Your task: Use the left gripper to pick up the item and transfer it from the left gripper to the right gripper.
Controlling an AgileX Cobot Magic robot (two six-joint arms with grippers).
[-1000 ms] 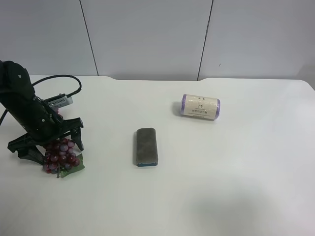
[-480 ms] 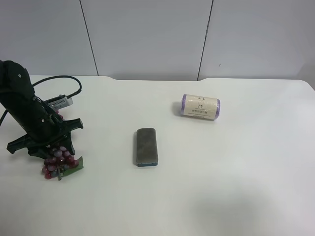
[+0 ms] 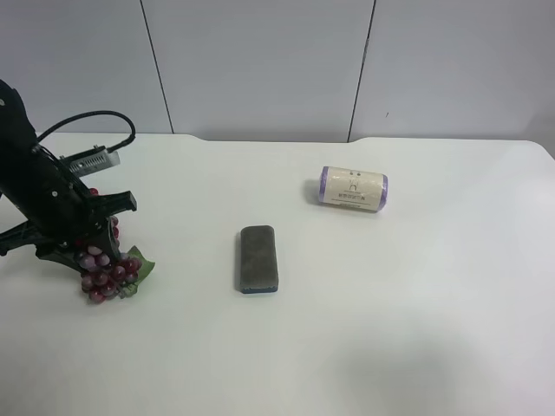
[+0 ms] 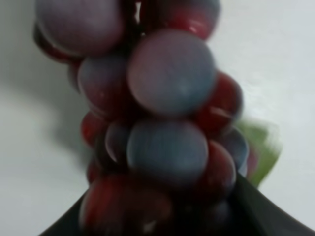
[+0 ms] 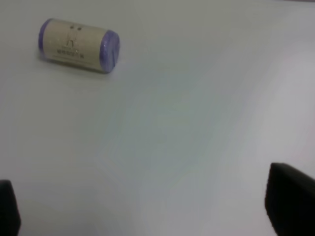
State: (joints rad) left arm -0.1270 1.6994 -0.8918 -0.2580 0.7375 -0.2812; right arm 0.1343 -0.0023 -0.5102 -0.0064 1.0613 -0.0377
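Half of the task seems done: the left gripper (image 3: pixel 87 250) pinches the bunch of grapes (image 3: pixel 106 272) and holds it low over the bench (image 3: pixel 364 329), at the exterior high view's left, while the passing is not yet done, as the right gripper (image 5: pixel 147 209) stands spread and empty.

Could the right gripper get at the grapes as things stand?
Probably not yet. The left gripper holds the grapes at the exterior view's left edge; the view from the right gripper shows only the roll, though nothing blocks the way.
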